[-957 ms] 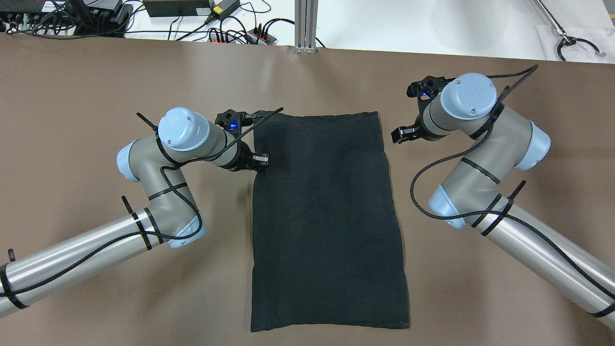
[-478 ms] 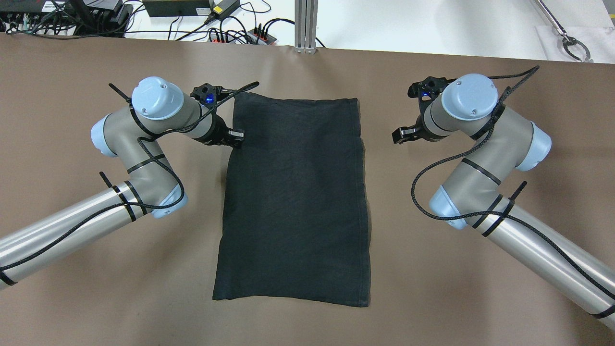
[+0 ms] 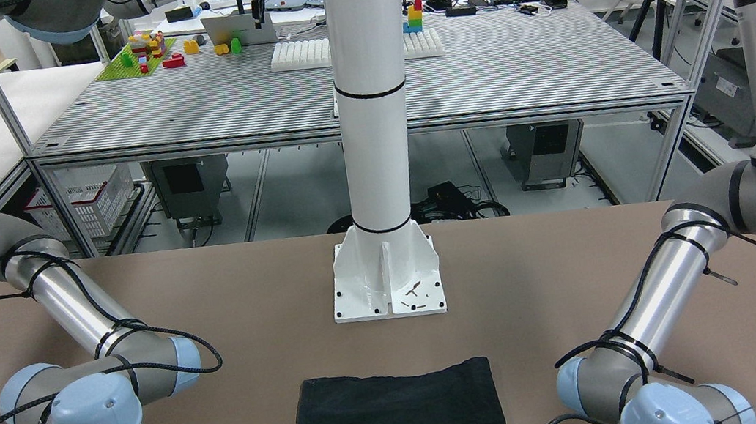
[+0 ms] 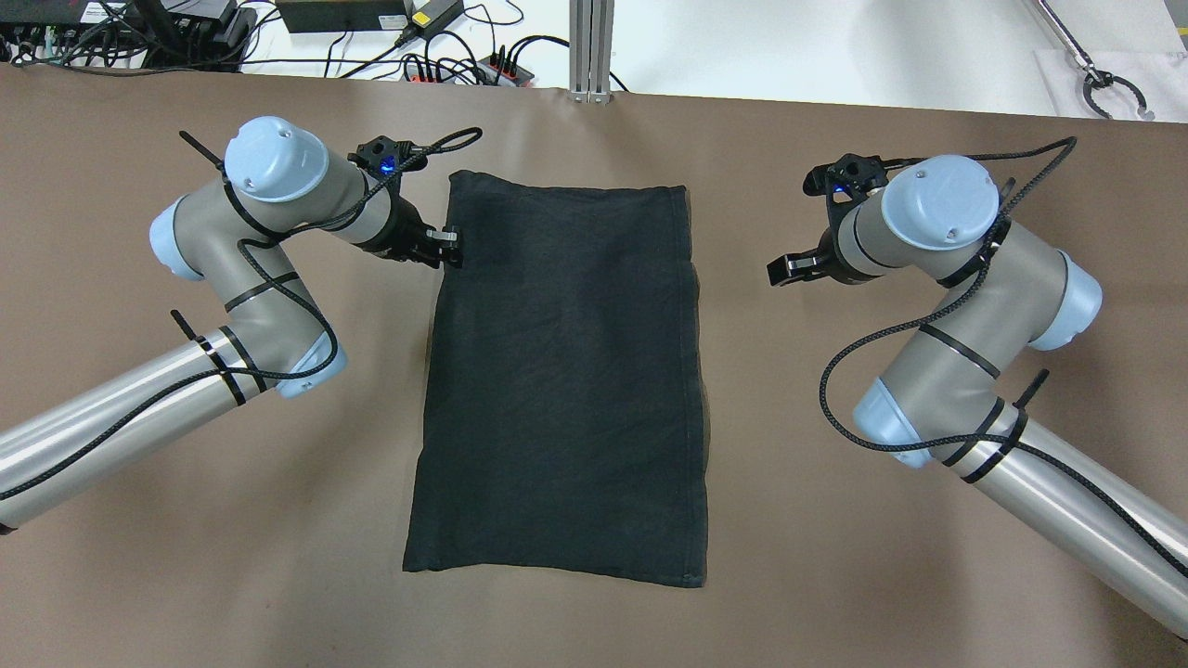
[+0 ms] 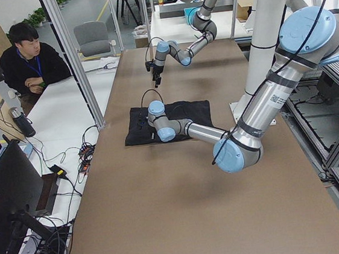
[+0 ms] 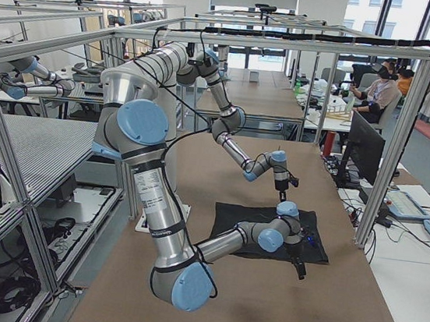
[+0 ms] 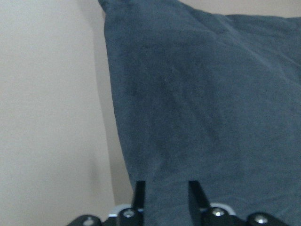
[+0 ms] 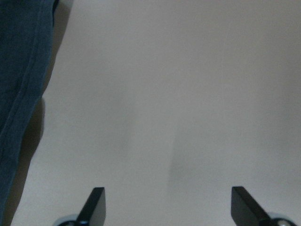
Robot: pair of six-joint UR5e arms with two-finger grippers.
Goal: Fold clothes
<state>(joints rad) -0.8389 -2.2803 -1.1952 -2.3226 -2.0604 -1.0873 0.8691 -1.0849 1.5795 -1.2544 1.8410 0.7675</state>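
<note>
Clothes (image 4: 561, 371) seen plain black, desk (image 4: 835, 575) covered in matte brown, post (image 3: 374, 131) painted white, left arm (image 4: 102, 431) silver, capped pale blue

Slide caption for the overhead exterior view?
Left gripper hovers over the black cloth at its left edge; right gripper hovers open off its right side.

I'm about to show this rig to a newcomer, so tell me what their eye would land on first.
A black cloth lies flat in the middle of the brown table. The left gripper hovers over its left edge near the far corner, while the right gripper hangs open over bare table to the cloth's right. A tall white post stands at the robot's side of the table.
</note>
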